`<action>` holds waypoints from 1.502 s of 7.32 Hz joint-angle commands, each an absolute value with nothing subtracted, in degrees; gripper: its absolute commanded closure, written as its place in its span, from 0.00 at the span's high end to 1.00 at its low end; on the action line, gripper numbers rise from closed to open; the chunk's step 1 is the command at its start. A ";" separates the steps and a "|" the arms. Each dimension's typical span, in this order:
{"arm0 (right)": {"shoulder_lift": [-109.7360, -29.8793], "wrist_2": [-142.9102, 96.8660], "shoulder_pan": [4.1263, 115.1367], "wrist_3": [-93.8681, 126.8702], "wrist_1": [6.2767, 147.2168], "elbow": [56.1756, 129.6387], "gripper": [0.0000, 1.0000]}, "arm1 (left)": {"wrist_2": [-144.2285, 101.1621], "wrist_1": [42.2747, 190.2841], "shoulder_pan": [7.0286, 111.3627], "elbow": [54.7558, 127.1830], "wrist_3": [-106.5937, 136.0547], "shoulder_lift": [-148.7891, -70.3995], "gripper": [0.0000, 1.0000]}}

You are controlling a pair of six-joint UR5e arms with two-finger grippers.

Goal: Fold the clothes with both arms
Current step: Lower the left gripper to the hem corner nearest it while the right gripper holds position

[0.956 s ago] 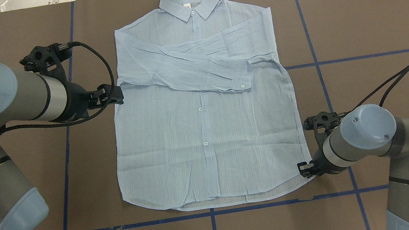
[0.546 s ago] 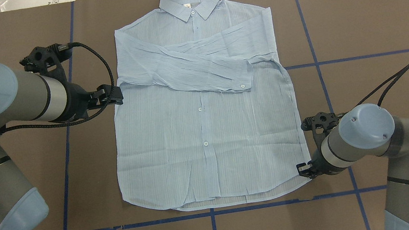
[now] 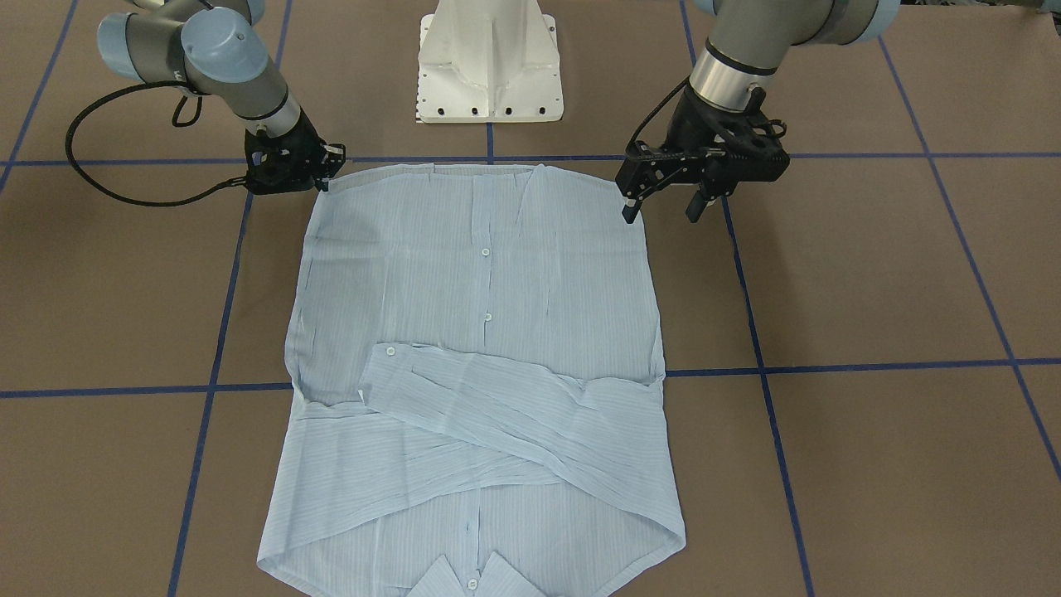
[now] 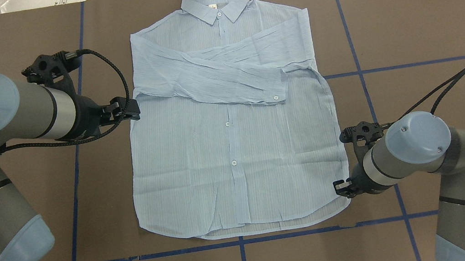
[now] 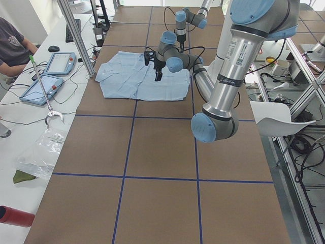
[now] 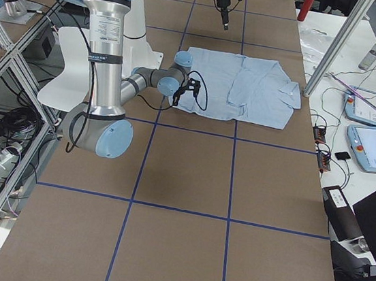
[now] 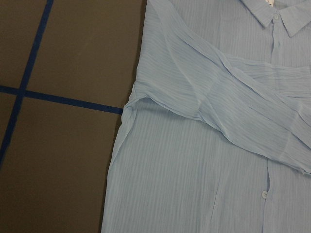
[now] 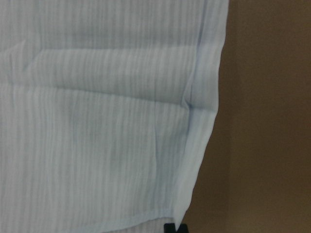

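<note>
A brown paper-covered table (image 4: 405, 21), flat and matte and ruled into squares by blue tape lines (image 4: 416, 64), carries one pale blue, finely striped, thin long-sleeved button-up shirt (image 4: 235, 148). The shirt lies front up at the table's middle, collar away from the robot, its two creased sleeves crossed over the chest. Two grey cylindrical arms with light blue caps flank it: the left arm (image 4: 3, 109) and the right arm (image 4: 419, 148). A white metal pedestal base (image 3: 489, 58) stands behind the hem. The black left gripper (image 3: 661, 214) hangs with jaws spread at the shirt's side edge. The black right gripper (image 4: 339, 189) looks pinched closed on the hem corner. Four small white buttons (image 4: 227, 124) show from overhead. Since half a second ago the right gripper has crept inward, drawing that corner in; the left has barely shifted.
</note>
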State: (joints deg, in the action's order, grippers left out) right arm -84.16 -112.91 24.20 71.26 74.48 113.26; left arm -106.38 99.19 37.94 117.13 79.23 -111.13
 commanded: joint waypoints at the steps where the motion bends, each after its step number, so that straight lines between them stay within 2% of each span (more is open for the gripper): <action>1: -84.29 -113.20 26.36 71.19 74.09 114.17 0.00 | -104.26 100.10 29.67 118.03 89.59 -108.38 0.99; 2: -84.29 -113.20 27.15 71.19 74.09 114.52 0.00 | -99.10 100.02 23.18 117.86 94.35 -108.02 0.99; 3: -84.29 -113.20 27.68 71.19 74.09 115.48 0.00 | -97.57 99.93 21.03 117.51 95.61 -107.93 0.99; 8: -84.11 -112.94 27.77 71.19 74.09 115.84 0.00 | -95.71 99.67 19.60 111.98 94.75 -106.00 0.93; 11: -84.11 -112.94 27.77 71.19 74.09 115.66 0.00 | -95.71 99.67 18.99 110.84 94.75 -106.00 0.77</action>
